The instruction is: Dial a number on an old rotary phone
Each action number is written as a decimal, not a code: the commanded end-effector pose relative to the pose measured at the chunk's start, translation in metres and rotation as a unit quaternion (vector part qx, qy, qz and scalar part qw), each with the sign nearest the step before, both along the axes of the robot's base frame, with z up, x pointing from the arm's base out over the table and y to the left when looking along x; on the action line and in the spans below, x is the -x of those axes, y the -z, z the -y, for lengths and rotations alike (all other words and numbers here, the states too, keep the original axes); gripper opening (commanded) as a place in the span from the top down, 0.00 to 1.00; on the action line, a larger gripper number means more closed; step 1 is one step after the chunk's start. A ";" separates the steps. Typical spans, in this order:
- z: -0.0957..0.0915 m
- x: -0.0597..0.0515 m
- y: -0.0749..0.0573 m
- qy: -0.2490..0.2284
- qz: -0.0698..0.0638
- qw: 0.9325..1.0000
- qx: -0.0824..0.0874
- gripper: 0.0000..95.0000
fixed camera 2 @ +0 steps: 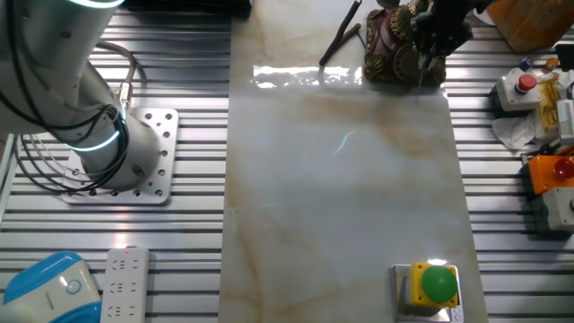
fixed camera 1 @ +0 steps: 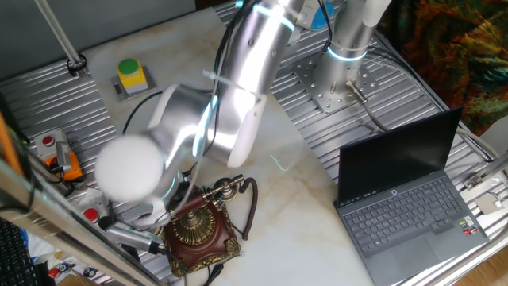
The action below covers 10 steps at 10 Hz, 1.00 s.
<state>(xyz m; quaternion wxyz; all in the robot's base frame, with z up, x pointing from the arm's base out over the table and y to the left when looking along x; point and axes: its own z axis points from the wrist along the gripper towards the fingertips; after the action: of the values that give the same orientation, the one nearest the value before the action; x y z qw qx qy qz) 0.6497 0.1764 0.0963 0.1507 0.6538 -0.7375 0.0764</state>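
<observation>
- Your gripper [fixed camera 2: 437, 36] sits over the old rotary phone [fixed camera 1: 200, 230] at the marble table's [fixed camera 2: 341, 206] edge; whether its fingers are spread or closed cannot be told.
- One fixed view hides the gripper behind the arm [fixed camera 1: 238, 79] but shows the brass ornament; the other cuts the phone off at the top.
- A laptop [fixed camera 1: 413, 202] sits well apart, on ribbed metal.

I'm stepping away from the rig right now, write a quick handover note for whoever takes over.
Gripper: down at the old rotary phone, right over its dial; whether open or shut cannot be told, as the arm blocks it in one view and it is dark in the other.
Phone: near the edge of the marble table, handset on its cradle.
Done: arm brought to the dial.
Left: the dialing; how many digits are turned cannot be told.
</observation>
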 end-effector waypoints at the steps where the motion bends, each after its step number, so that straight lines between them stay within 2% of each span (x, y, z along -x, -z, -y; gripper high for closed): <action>1: -0.002 -0.004 0.002 -0.010 0.001 1.000 0.010 1.00; 2: 0.003 -0.005 -0.001 -0.014 -0.001 1.000 0.005 1.00; 3: 0.009 -0.003 -0.004 -0.010 0.006 1.000 -0.024 1.00; 6: 0.029 0.007 -0.014 0.018 0.032 0.996 -0.086 1.00; 7: 0.037 0.011 -0.019 0.042 0.036 0.991 -0.118 1.00; 8: 0.044 0.014 -0.024 0.052 0.044 0.989 -0.129 1.00; 9: 0.048 0.017 -0.025 0.054 0.050 0.989 -0.129 1.00; 10: 0.048 0.017 -0.025 0.054 0.050 0.989 -0.129 1.00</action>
<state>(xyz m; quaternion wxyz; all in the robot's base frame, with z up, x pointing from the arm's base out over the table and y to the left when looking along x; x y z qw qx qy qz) 0.6366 0.1325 0.1180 0.0490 0.6391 -0.7675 0.0117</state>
